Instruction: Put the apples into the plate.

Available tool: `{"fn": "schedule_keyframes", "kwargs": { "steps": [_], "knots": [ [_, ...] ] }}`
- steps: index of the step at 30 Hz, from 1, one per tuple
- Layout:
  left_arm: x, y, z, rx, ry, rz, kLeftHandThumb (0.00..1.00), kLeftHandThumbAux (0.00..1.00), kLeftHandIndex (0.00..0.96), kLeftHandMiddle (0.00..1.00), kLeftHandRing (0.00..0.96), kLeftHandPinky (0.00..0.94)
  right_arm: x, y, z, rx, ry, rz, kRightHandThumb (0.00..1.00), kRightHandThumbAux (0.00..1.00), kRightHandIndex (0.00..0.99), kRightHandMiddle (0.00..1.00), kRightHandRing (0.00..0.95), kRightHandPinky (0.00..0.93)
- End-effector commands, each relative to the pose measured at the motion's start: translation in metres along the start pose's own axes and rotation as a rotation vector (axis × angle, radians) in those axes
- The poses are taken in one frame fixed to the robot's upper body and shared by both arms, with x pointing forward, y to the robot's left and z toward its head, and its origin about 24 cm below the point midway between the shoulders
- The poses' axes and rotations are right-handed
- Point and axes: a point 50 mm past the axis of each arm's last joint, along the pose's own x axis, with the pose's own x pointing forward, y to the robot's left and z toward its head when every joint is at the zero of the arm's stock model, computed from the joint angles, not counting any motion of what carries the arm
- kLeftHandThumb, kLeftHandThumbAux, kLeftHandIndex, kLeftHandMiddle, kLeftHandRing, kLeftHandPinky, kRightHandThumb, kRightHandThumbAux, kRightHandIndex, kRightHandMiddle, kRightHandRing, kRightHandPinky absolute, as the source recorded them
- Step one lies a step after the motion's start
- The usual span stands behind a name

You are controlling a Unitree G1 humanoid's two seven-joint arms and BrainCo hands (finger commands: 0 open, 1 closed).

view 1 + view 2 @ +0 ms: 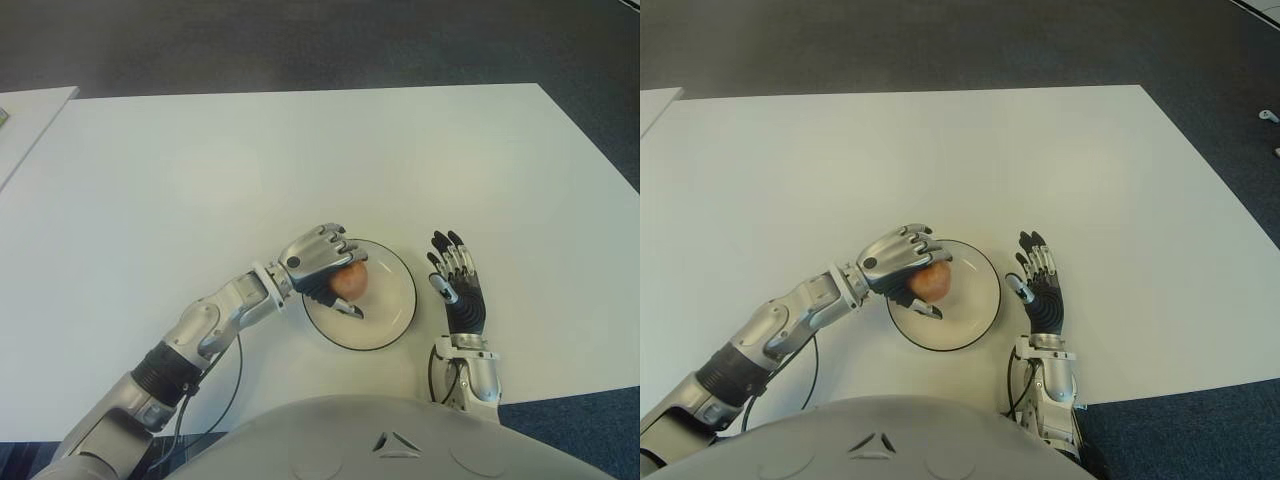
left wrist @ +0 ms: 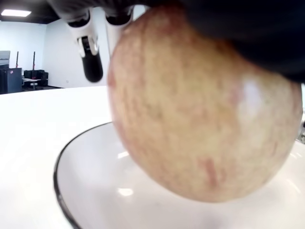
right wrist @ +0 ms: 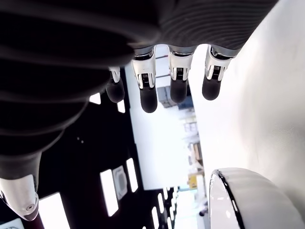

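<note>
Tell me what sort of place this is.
Probably an office or lab: a plain white table on dark carpet, and a big room with ceiling lights in the left wrist view. The left hand holds an apple over a plate.

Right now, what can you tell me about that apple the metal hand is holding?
The apple is round and reddish-pink with yellowish streaks and a slight shine on smooth skin. No stem shows. The left hand curls over it from above, fingers wrapped around its top and sides. It sits over the middle of a white plate with a dark rim; whether its underside touches the plate cannot be told. It looks whole and unbruised.
</note>
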Motion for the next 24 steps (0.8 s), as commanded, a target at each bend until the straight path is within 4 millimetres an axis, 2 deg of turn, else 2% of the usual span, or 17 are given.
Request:
{"fn": "schedule_keyframes", "kwargs": {
  "steps": [1,24],
  "knots": [
    [-0.0007,0.0030,-0.0007,-0.011,-0.008,-0.002,0.163,0.217,0.000,0.000,0.000,0.000,-0.0196,0.0020,-0.0280,0.036,0.171,-0.029,0.218,0.597,0.074,0.142,0.063,0.000],
    [-0.0030,0.0056,-0.0026,-0.051,0.011,0.043,0.158,0.218,0.000,0.000,0.000,0.000,-0.0180,0.0048,-0.0300,0.037,0.177,-0.033,0.190,0.586,0.069,0.095,0.039,0.006]
  ]
}}
